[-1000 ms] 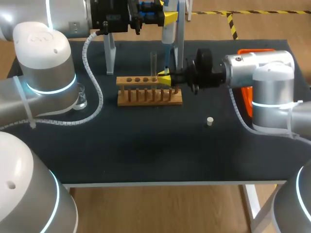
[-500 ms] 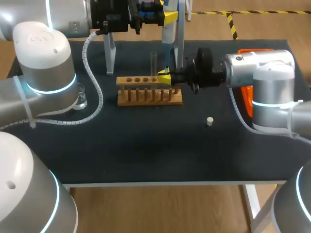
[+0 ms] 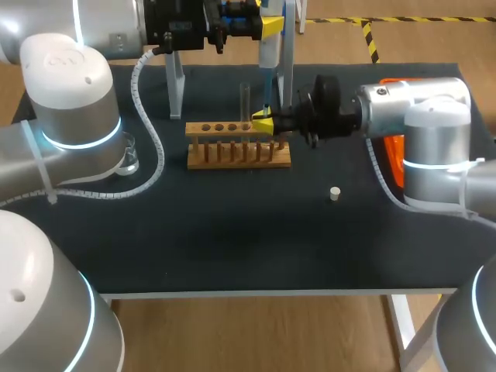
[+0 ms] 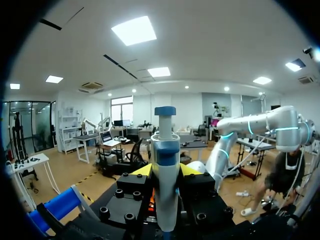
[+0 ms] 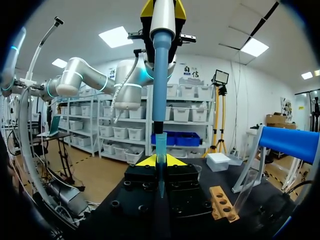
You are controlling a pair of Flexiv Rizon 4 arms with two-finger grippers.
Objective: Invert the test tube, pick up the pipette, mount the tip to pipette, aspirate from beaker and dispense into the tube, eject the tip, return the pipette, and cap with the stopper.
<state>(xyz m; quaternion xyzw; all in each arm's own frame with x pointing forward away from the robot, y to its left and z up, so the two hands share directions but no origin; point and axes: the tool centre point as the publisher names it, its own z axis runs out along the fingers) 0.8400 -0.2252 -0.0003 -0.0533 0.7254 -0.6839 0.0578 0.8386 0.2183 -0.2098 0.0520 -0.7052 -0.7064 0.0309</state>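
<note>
Head view: the left hand (image 3: 263, 28) is clamped on the pipette (image 3: 268, 51) above the rack (image 3: 239, 156). The test tube (image 3: 245, 97) stands upright and the stopper (image 3: 335, 194) lies on the bench (image 3: 232, 240).
Left wrist view: both fingers (image 4: 144, 171) press the pipette.
Right wrist view: the right hand (image 5: 160, 161) is clamped on the tip (image 5: 160, 144) under the pipette. I judge that the mounting is underway; aspirating through capping remain.

left gripper (image 4: 166, 172) raised, clamping pipette (image 4: 165, 145) | right gripper (image 3: 262, 124) level, clamping tip (image 5: 160, 145)

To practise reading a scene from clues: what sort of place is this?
Probably a robotics lab set up as a chemistry bench: a wooden rack holding a glass tube, a pipette in the left gripper, its blue tip pinched by the right gripper, and a beaker.
</note>
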